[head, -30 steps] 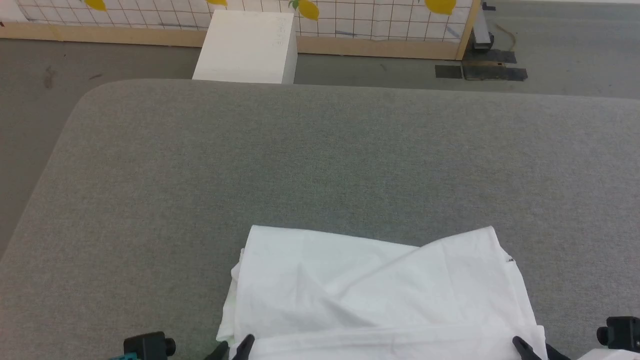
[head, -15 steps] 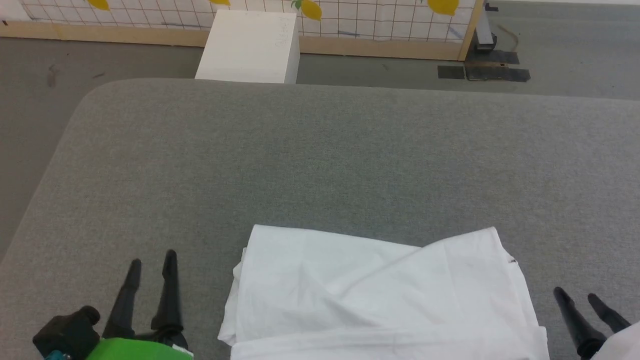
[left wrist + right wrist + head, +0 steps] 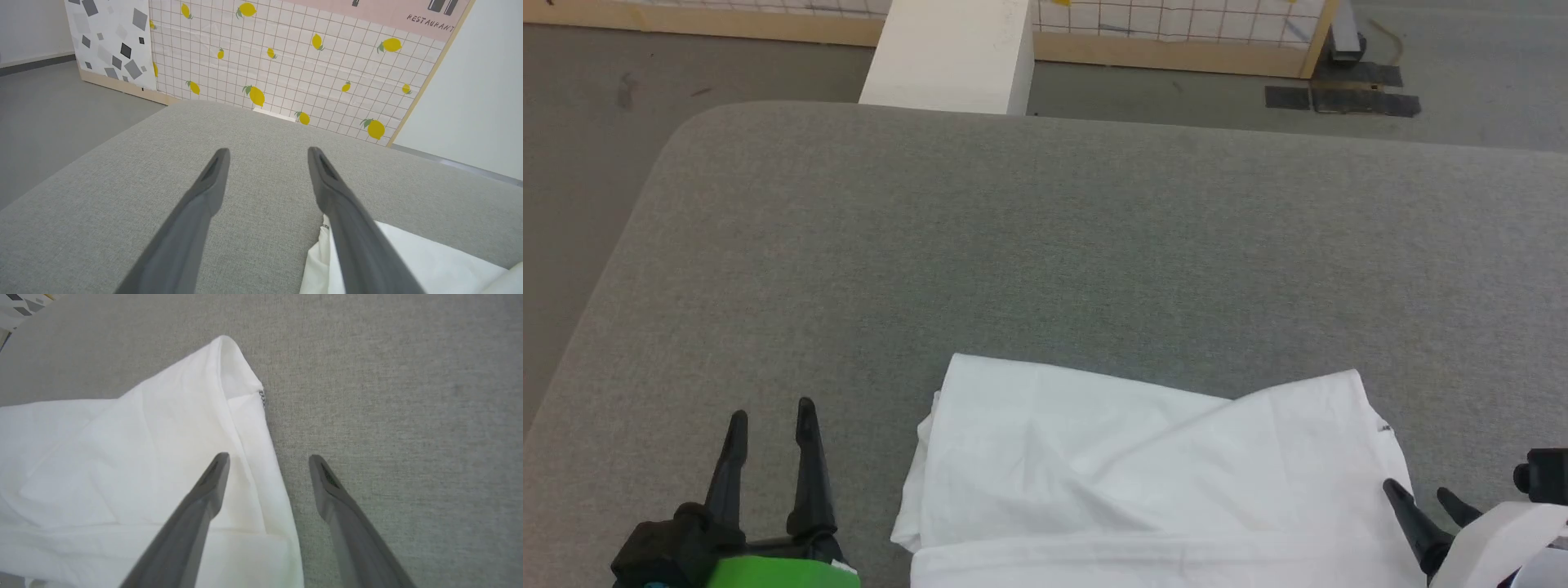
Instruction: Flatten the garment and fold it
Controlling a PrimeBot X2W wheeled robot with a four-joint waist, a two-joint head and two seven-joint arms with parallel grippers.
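At the near edge of the desk (image 3: 1045,245) the garment (image 3: 1152,474) lies folded into a rough white rectangle. Its nearest part is cut off by the bottom of the head view, so how far it runs toward the robot cannot be told. A loose flap lies slantwise across its top. A tiny dark mark (image 3: 262,398) sits on its right edge, too small to read.

The right gripper (image 3: 1416,489) is open at that edge. In its wrist view one finger is over the cloth and the other over grey desk, gripping nothing; whether the tips touch down cannot be told. Its pale forearm (image 3: 1499,539) is cut off at the lower right corner.

The left gripper (image 3: 772,410) is open and empty, over the desk near the garment's left side. In its wrist view one finger partly hides the garment's corner.

Behind the desk's far edge stands a white box (image 3: 947,57), its foot hidden by the desk and its top cut off. Grey floor (image 3: 572,163) lies around it, with dark flat plates (image 3: 1339,98) at the far right.

The left wrist view shows part of the panel (image 3: 286,61): a white grid with lemons, and the word "RESTAURANT" above.
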